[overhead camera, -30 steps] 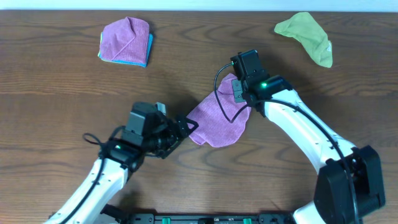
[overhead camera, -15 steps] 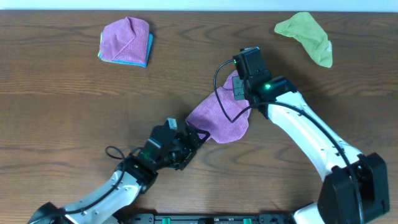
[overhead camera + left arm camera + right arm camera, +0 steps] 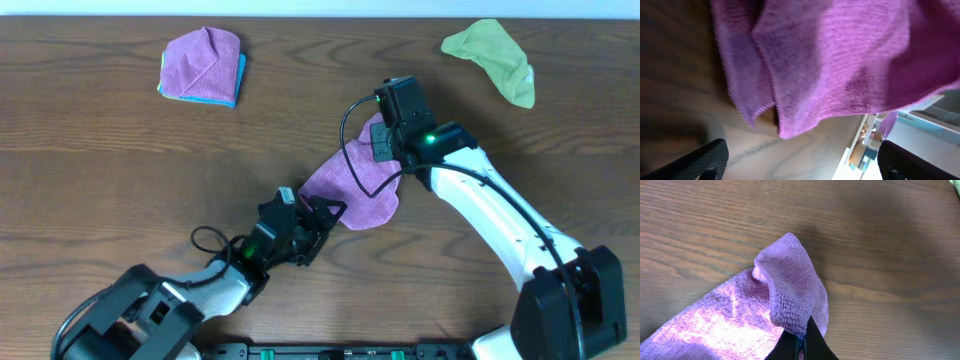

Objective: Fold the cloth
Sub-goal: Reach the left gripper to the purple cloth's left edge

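Observation:
The purple cloth [image 3: 352, 190] lies crumpled at the table's middle. My right gripper [image 3: 381, 142] is shut on its far right corner and holds that corner pinched up; the right wrist view shows the fold of cloth [image 3: 790, 295] caught between the closed fingers [image 3: 800, 342]. My left gripper [image 3: 325, 213] is open at the cloth's near left edge, fingers wide apart. In the left wrist view the cloth's edge [image 3: 830, 60] hangs just ahead of the open fingers [image 3: 800, 160], with bare table between them.
A folded purple cloth on a blue one [image 3: 203, 65] sits at the far left. A lime-green cloth [image 3: 493, 58] lies at the far right. The brown wooden table [image 3: 100, 170] surrounds them.
My left arm has swung right and low, bringing its open gripper from the cloth's left side to its near left edge. The right gripper holds still on its corner.

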